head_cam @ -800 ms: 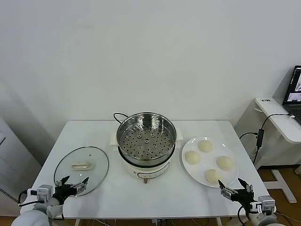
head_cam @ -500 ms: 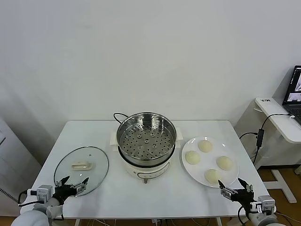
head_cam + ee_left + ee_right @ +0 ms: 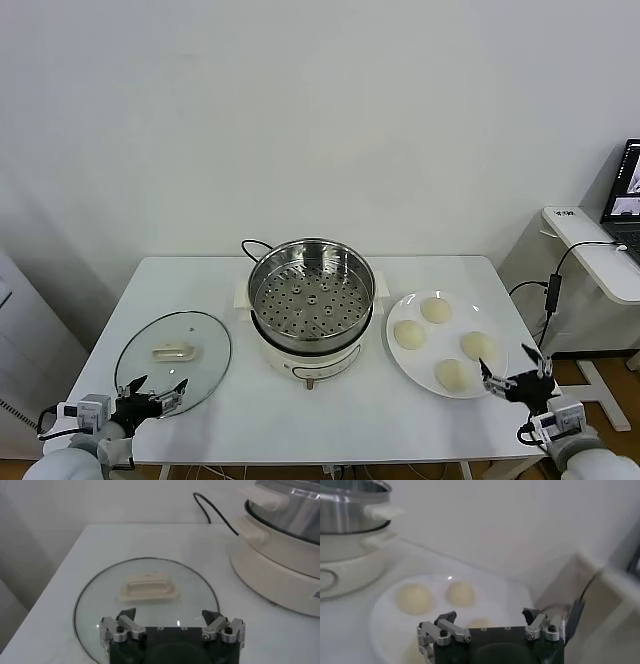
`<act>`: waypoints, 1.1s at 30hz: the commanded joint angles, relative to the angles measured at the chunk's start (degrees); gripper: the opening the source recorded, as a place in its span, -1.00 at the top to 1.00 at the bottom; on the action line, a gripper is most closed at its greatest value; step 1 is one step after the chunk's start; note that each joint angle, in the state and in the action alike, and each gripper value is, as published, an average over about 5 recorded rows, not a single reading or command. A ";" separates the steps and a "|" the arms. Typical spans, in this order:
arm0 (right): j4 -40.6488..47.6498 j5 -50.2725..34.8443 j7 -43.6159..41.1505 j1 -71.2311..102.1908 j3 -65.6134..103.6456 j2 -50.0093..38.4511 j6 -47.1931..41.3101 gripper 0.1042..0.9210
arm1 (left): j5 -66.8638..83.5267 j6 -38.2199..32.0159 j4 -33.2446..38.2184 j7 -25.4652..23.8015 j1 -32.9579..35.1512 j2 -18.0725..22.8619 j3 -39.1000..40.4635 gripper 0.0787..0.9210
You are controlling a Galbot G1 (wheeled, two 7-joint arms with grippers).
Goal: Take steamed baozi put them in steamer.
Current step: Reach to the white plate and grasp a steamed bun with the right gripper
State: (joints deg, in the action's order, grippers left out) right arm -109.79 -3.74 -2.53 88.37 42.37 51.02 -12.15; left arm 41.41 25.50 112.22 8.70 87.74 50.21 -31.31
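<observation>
- The right gripper (image 3: pixel 514 379) sits low at the right of the head view, fingers wide, holding nothing, beside the plate (image 3: pixel 400 352).
- Four baozi (image 3: pixel 452 374) lie on it; the steamer (image 3: pixel 311 291) in the middle is empty.
- Drop straight over the nearest bun, squeeze softly.
- The left gripper (image 3: pixel 153 390) waits wide by the lid (image 3: pixel 172 352).

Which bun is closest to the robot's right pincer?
Find the white table, then the flat white plate right of the steel steamer. Four baozi sit on it; this bun lies farthest to the right, just beside the open right pincer.
</observation>
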 commanded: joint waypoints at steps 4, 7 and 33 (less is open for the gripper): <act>11.05 22.42 -10.20 -15.20 -3.84 -9.67 6.63 -0.76 | -0.06 0.29 -0.26 -0.01 -0.90 -0.38 0.42 -0.77; 13.73 23.17 -16.20 -19.69 -6.03 -13.05 7.54 -0.76 | -0.07 0.40 -0.34 -0.02 -1.49 -0.54 0.75 -0.77; 48.97 11.99 -52.46 -86.92 -72.64 -16.18 16.91 -0.76 | -1.67 1.37 -0.54 -0.02 -2.45 -0.72 1.10 -0.77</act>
State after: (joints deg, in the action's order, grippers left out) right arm -74.99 10.37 -43.59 25.63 -7.01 31.97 1.27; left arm 40.04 26.49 111.53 8.59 85.48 49.29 -30.29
